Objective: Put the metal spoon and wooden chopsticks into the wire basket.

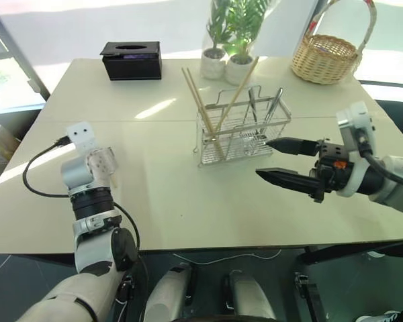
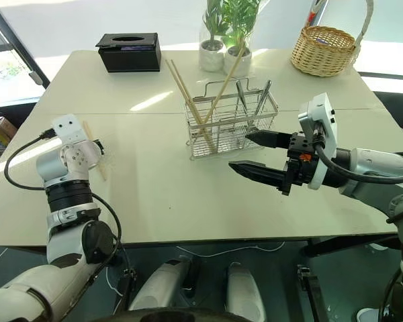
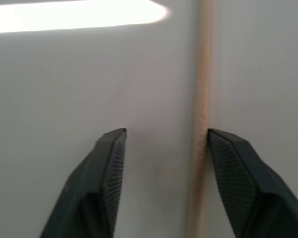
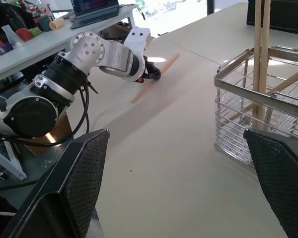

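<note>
Left gripper (image 3: 161, 148) is straddling a wooden chopstick (image 3: 202, 99) near the table's (image 1: 174, 201) left edge, jaws narrowing; centre it. Right gripper (image 1: 272, 159) is hovering wide.

A pale table (image 1: 174, 201) is being used as the only support. Toward its middle a wire basket (image 1: 245, 134) is standing, and a loose chopstick (image 4: 155, 78) is lying flat near the left edge. Along the far side a black tissue box (image 1: 131, 60), two white plant pots (image 1: 226, 66) and a wicker basket (image 1: 324, 58) are standing.
</note>
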Controlling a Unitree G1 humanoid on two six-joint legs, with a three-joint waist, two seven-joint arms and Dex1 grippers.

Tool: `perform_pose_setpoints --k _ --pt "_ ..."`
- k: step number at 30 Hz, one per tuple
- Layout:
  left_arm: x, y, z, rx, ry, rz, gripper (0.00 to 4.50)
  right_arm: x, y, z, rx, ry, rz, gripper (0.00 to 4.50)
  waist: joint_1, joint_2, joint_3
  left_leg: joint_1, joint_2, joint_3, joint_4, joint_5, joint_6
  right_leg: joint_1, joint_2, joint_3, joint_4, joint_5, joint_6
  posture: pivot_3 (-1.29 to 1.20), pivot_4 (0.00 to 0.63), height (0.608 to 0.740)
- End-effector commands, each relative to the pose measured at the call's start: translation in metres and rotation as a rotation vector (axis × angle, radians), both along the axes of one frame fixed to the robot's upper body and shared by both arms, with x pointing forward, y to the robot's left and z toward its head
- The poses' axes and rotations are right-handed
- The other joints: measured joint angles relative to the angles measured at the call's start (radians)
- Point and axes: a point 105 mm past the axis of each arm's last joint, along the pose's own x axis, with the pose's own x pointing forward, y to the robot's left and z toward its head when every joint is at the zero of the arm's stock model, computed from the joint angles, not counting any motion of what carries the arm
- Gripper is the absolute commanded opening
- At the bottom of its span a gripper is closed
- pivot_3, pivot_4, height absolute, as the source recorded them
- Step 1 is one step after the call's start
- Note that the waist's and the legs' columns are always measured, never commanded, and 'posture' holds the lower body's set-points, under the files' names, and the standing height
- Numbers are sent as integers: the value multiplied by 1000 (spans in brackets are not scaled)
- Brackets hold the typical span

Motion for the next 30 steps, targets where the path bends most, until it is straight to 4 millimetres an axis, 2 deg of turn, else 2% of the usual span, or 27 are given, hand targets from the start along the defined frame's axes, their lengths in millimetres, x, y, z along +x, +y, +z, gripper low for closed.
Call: perform_pose_setpoints --k 1,2,3,9,11,12,14,17,19,21,23,25,30 --pt "-9 10 -10 -26 37 43 725 1 -4 13 16 -62 -18 4500 0 0 0 0 0 0 0 0 0 0 0 0 0 0 0 0 150 740" --pt "-9 11 -11 -30 37 48 216 1 -5 13 15 -62 -20 4500 0 0 0 0 0 0 0 0 0 0 0 0 0 0 0 0 150 740" --pt "-10 11 -11 -32 38 50 96 1 -5 14 15 -62 -21 4500 0 0 0 0 0 0 0 0 0 0 0 0 0 0 0 0 150 740" --pt "-9 14 -8 -31 15 51 96 4 -7 14 17 -62 -28 4500 0 1 -1 1 0 0 0 0 0 0 0 0 0 0 0 0 150 740" --pt "1 16 12 40 -96 23 96 5 -8 14 18 -62 -36 4500 1 1 -1 1 0 0 0 0 0 0 0 0 0 0 0 0 150 740" --pt "13 12 39 112 -235 -30 96 7 -11 15 23 -67 -49 4500 1 1 -1 1 0 0 0 0 0 0 0 0 0 0 0 0 150 740" --pt "33 -9 88 187 -490 -177 96 10 -15 18 26 -80 -70 4500 4 -1 1 0 0 0 -1 0 0 -1 0 0 0 0 0 0 150 740" --pt "47 -47 141 231 -781 -396 96 11 -18 20 27 -91 -80 4500 24 -1 0 -1 0 1 0 0 0 -2 -1 -1 -2 0 -1 0 150 740" --pt "48 -81 173 250 -966 -574 96 10 -20 21 21 -99 -91 4500 31 -1 0 -1 0 1 -1 0 0 -1 -1 -1 -6 1 -2 0 150 740" --pt "41 -118 200 214 -1157 -755 96 10 -22 21 19 -108 -106 4500 31 0 0 -1 0 3 -2 0 0 1 -2 -1 -12 1 -1 0 150 740" --pt "30 -150 214 162 -1299 -920 96 10 -25 21 21 -118 -122 4500 28 0 0 -1 0 5 -2 -2 3 1 -3 0 -15 2 0 0 150 740" --pt "21 -175 216 111 -1384 -1044 96 11 -27 22 23 -133 -142 4500 26 0 0 -1 0 8 -2 -3 6 1 -4 1 -15 3 1 0 150 740" --pt "0 -217 211 -29 -1499 -1243 96 14 -40 26 30 -179 -225 4500 22 0 0 -2 1 9 -3 -4 7 0 -3 2 -13 4 3 0 150 740"
